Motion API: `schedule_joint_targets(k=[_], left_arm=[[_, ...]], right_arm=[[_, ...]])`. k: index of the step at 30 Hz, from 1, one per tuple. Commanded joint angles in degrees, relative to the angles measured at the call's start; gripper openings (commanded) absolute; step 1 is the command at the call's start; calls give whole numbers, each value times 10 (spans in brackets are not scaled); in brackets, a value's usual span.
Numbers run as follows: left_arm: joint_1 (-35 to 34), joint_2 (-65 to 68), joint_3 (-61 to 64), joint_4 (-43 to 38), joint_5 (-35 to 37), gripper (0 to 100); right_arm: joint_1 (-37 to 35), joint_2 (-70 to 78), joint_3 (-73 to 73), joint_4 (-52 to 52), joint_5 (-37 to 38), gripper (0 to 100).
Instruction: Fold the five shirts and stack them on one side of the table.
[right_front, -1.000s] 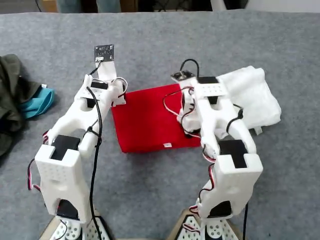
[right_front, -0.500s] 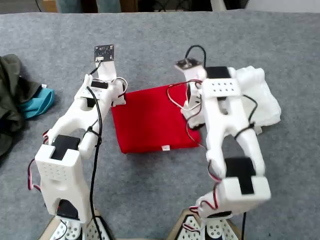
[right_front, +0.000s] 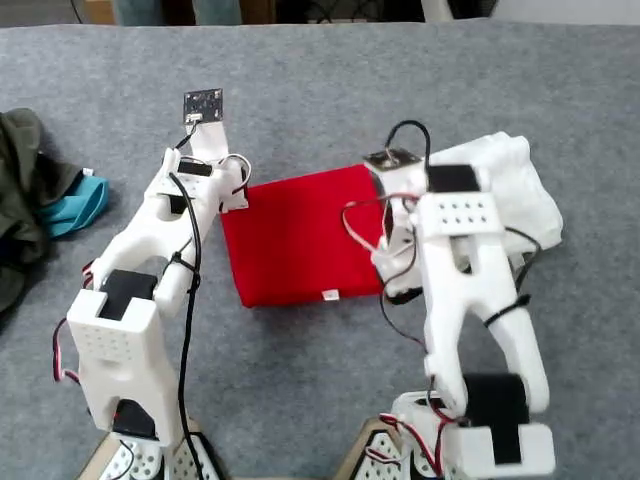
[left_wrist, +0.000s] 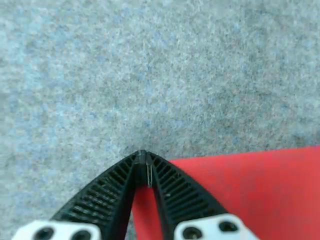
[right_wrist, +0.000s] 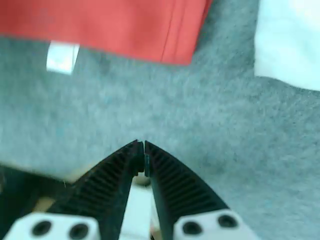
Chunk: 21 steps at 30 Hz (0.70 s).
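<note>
Overhead, the right arm hides one edge of the red shirt (right_front: 295, 240) and part of the white shirt (right_front: 515, 185). The left end effector (left_wrist: 142, 157), fingers pressed together, meets the red shirt's corner; whether it pinches cloth is unclear. The right end effector (right_wrist: 140, 147), closed and empty, hangs over the surface (right_wrist: 225, 125) near both.

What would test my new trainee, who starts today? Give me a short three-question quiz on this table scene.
1. True or false: the folded red cloth shirt lies between the left arm and the right arm.
2. The white cloth shirt by the right arm is: A crumpled; B folded flat; C rolled into a tube.
3. Fill in: the left gripper and the right gripper are both ____.
Key: 1 true; 2 B; 3 shut.
</note>
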Motion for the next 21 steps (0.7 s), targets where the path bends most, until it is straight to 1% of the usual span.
schedule_joint_targets(k=[1, 3, 5, 8, 10, 12, 17, 21], left_arm=[[-15, -9, -7, 8, 4, 29], [-15, -9, -7, 8, 3, 29], [-15, -9, -7, 8, 3, 29], [-16, -9, -7, 8, 4, 29], [-16, -9, -7, 8, 4, 29], [-17, -9, -7, 8, 4, 29], [-17, -9, -7, 8, 4, 29], [-17, -9, -7, 8, 3, 29]], right_arm=[[-35, -27, 29, -62, -80, 19], [-64, -27, 39, -94, -123, 70], [-85, -27, 42, -121, -154, 170], [-96, -27, 41, -159, -198, 322], [-96, -27, 43, -185, -225, 384], [-96, -22, 44, -206, -245, 409], [-96, 51, 39, -232, -281, 412], [-96, 117, 39, -280, -297, 411]])
